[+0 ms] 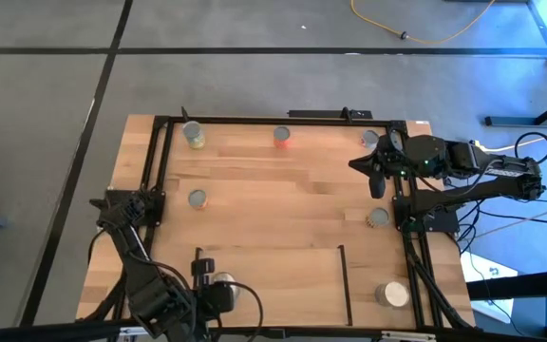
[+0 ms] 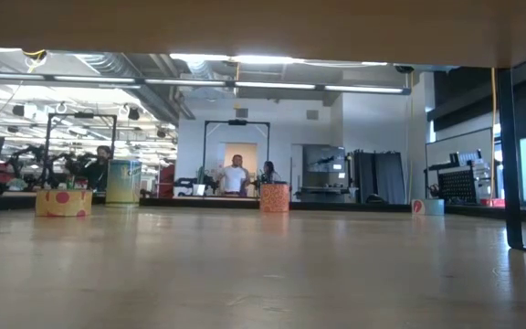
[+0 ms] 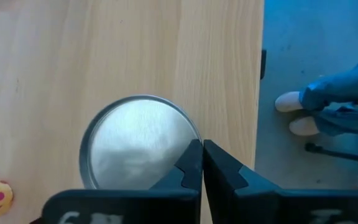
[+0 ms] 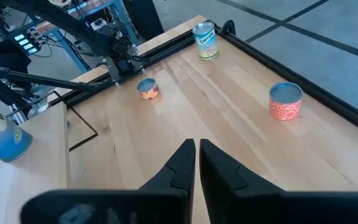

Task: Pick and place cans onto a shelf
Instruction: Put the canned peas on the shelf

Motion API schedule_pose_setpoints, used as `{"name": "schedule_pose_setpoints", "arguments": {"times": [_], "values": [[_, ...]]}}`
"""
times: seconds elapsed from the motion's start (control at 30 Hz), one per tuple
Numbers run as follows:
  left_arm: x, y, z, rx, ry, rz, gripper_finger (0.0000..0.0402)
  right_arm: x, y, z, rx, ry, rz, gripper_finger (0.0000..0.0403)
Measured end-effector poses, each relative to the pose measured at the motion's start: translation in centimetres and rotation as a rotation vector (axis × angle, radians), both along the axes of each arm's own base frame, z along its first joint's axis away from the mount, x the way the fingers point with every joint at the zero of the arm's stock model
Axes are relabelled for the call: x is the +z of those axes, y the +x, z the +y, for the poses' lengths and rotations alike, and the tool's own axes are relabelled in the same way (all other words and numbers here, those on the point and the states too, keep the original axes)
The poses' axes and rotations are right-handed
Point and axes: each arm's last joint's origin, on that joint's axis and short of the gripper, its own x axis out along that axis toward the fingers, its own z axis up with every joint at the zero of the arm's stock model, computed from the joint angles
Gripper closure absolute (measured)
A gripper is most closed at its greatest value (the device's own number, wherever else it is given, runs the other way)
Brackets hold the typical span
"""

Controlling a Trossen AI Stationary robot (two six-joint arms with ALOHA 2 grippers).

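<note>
While hovering, both claws (image 3: 202, 163) (image 4: 197, 163) sit pinched closed.

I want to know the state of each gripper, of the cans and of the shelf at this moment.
Left gripper: shut, empty, above the silver-topped can's rim.
Right gripper: shut, empty.
Silver-topped can: upright, not gripped.
Shelf: holds only that can, near its left bar.
Orange can: upright, off the shelf.
Tall can: upright, off the shelf.
</note>
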Motion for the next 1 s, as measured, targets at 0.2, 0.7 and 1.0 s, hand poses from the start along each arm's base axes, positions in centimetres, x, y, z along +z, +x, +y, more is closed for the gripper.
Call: {"name": "schedule_pose_setpoints", "arguments": {"times": [0.2,0.7,1.0], "values": [[-0.02,0.03,-0.01,0.054,-0.047,0.013,0.0384,0.0,0.0,0.0,0.0,0.0,0.0,0.0375],[-0.01,0.09,0.04,0.034,-0.035,0.013,0.0371,0.0,0.01,0.0,0.0,0.0,0.0,0.0375],[0.28,-0.07,0.22,0.031,-0.046,0.017,0.0373,0.0,0.01,0.0,0.0,0.0,0.0,0.0375]]}}
